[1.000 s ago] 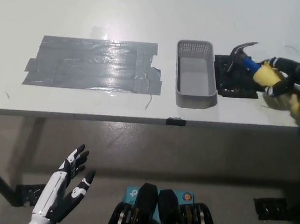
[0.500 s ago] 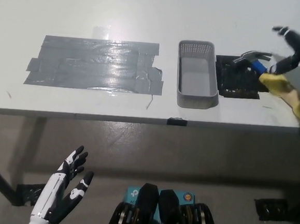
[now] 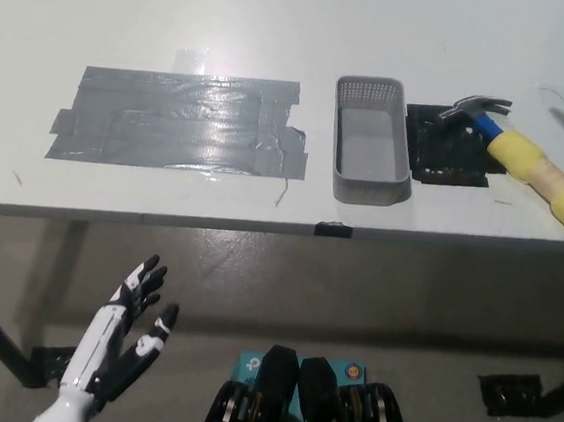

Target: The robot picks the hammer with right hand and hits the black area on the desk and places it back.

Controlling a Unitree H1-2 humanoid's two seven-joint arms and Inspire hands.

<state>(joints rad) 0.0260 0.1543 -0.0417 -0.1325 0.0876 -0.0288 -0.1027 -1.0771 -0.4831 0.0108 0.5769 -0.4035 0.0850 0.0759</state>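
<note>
hammer (image 3: 521,150): lying at right of frame, head on black area (image 3: 450,146), handle running down-right
right hand: out of view, fingers unknowable
left hand (image 3: 115,349): resting lower left, fingers spread

Desk (image 3: 278,15) far edge strip left bare across full width. Near right corner occupied by hammer (image 3: 526,152), head resting on black area (image 3: 448,146), handle angled toward right edge. Grey basket (image 3: 371,140) set just left of black area, walls raised; approach from left blocked there. Grey tape patch (image 3: 177,120) laid flat over left half, no hindrance. White left hand (image 3: 120,340) held below near edge, fingers spread, well apart from desk.
</note>
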